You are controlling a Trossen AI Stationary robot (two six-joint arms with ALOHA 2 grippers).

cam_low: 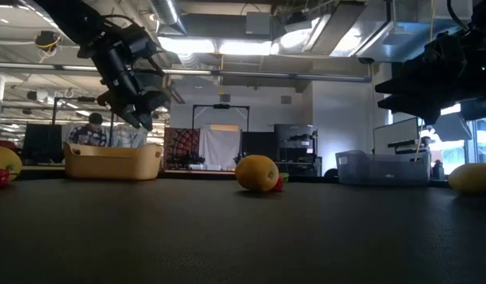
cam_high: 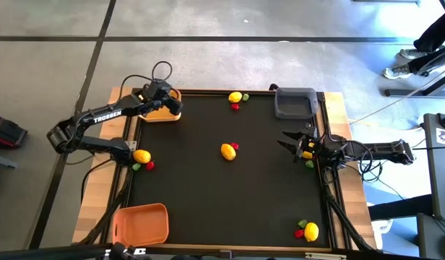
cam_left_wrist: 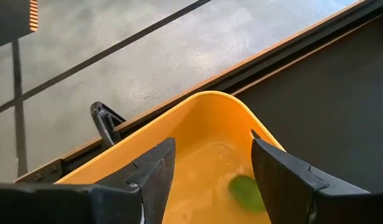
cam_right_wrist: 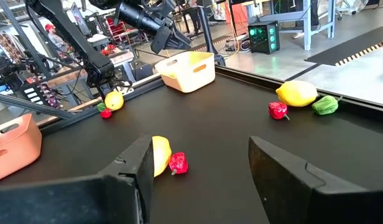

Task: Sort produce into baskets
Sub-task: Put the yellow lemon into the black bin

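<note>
Here the left tool [cam_left_wrist: 210,180] hangs over the yellow basket [cam_left_wrist: 204,112] at the tabletop's far left corner, fingers apart and empty; a green piece [cam_left_wrist: 246,191] lies in the basket directly below them, seemingly just dropped. The produce looks light, rigid and smooth-skinned, likely to roll, so best pinched across the middle. The right tool [cam_high: 293,142] waits at the right edge, fingers apart, facing the centre lemon [cam_high: 227,151].

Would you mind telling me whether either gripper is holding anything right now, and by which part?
Nothing is held. The left gripper is open above the yellow basket, where a green piece lies; the right gripper is open and empty.
</note>
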